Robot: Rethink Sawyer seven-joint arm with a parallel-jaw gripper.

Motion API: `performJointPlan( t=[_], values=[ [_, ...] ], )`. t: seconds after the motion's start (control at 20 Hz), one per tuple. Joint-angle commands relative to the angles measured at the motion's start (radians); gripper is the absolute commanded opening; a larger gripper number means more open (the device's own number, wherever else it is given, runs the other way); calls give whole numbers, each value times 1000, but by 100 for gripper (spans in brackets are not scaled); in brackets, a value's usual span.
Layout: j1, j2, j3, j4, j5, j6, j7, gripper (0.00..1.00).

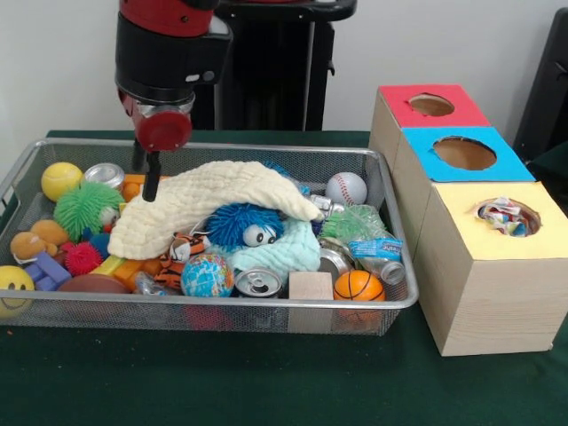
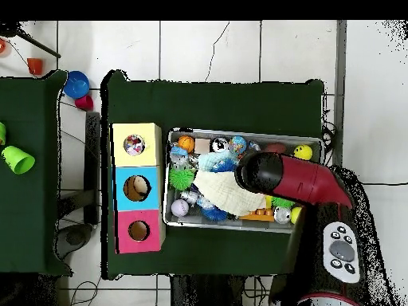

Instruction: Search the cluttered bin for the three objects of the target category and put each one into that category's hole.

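Gripper (image 1: 152,180) is hanging over the left part of the bin (image 1: 404,297), its dark tip sitting at the upper left edge of the yellow cloth (image 1: 213,200). Whether the tip is parted or closed, and whether it is holding anything: parted, and holding nothing.

Confetti cloth (image 1: 504,216) is showing inside the yellow hole (image 1: 508,216) of the largest box. No further confetti cloth is showing in the bin; any remaining ones are probably lying under the yellow or mint cloth (image 1: 282,256).

Risks, as judged:
- A pinch here is likely catching the yellow cloth, a distractor, and dragging the blue fuzzy toy (image 1: 243,225) or cans with it.
- Lifted cloth could be spilling balls over the rim.

View differences: front is showing the tip and the clutter layering; overhead is showing the arm (image 2: 291,177) covering part of the bin's right half, and something pale in the blue hole (image 2: 137,188) that the front view is not revealing.
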Motion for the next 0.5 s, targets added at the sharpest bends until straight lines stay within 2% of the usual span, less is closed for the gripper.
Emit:
performJointPlan(
  t=[0.05,0.25,0.5],
  values=[
    [-11,-3,159,116,-103,-22,-223,100],
    [-18,6,170,81,-135,-7,-223,100],
    [-1,21,158,60,-173,-9,-170,100]
  ],
)
